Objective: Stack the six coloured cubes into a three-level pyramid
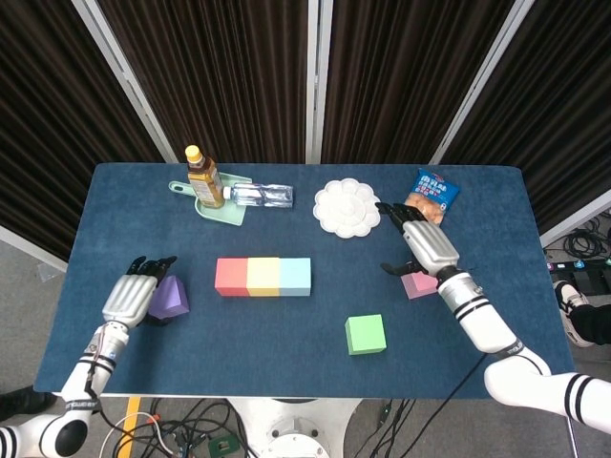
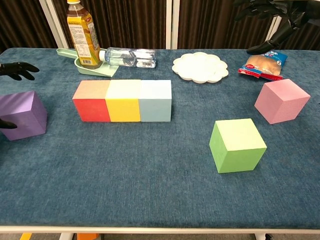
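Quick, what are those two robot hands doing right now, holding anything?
Left hand: open, fingers around the purple cube, not gripping it yet.
Right hand: open above the pink cube, holding nothing.
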`<state>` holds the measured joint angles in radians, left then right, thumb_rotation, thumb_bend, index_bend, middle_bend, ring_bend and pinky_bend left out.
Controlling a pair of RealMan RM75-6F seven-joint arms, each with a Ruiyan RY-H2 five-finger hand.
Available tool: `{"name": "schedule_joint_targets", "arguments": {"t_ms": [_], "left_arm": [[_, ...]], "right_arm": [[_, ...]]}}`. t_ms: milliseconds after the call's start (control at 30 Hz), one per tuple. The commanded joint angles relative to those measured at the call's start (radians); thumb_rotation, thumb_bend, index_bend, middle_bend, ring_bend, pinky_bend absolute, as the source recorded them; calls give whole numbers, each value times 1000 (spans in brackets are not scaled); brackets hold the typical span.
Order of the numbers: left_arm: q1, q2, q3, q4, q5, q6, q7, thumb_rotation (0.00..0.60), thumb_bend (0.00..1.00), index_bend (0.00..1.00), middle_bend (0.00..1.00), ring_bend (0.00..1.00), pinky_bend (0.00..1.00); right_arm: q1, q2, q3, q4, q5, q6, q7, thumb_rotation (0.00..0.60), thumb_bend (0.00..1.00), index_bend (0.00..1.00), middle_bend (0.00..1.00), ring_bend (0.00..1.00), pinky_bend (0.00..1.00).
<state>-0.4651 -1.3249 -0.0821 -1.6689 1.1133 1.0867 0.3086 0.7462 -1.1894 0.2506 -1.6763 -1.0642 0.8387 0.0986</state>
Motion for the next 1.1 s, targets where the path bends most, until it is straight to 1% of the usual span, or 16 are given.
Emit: {"name": "schedule_joint_targets", "arguments": {"t_ms": [33,233,367,467,500,533,600,700,800,967,1100], "left_arm": [[2,-30,-10,20,-26,27,26,600,0,116,150,163,75],[5,-61,-17,49,-42,48,49,600,0,171,219,235,135],[4,-77,-18,75,-45,43,41,600,0,218,268,274,235],[5,-84,-20,91,-17,45,5,600,1,286,344,341,364],[6,-82,-21,95,-4,46,-11,600,8,312,375,364,395],[7,-79,-22,99,17,51,-29,600,18,331,400,382,406],[6,-69,-21,106,47,52,-53,600,52,360,450,418,416],[-6,-37,-16,102,97,35,-83,600,81,382,477,430,423],[-19,4,-23,93,152,29,-129,600,86,386,483,430,420],[-55,71,-52,99,266,40,-233,600,86,389,483,429,401],[-107,105,-70,109,324,5,-278,600,87,384,477,427,375]], "right_arm": [[-3,-3,-1,6,-4,-4,9,600,167,0,127,0,0],[-9,-4,-3,17,-10,-8,24,600,167,0,132,0,0],[-12,-7,-3,21,-12,-8,29,600,167,0,134,0,0],[-15,-7,-2,23,-14,-6,35,600,167,0,136,0,0],[-16,-7,-1,23,-14,-5,36,600,167,0,137,0,0],[-18,-7,-1,24,-14,-4,38,600,167,0,138,0,0],[-21,-6,0,23,-15,-1,41,600,166,0,138,0,0],[-25,-3,3,23,-16,3,48,600,166,0,139,0,0],[-31,1,6,19,-19,11,53,600,166,0,139,0,0],[-43,9,9,11,-23,24,61,600,166,0,139,0,0],[-50,15,10,5,-21,31,62,600,166,0,139,0,0]]}}
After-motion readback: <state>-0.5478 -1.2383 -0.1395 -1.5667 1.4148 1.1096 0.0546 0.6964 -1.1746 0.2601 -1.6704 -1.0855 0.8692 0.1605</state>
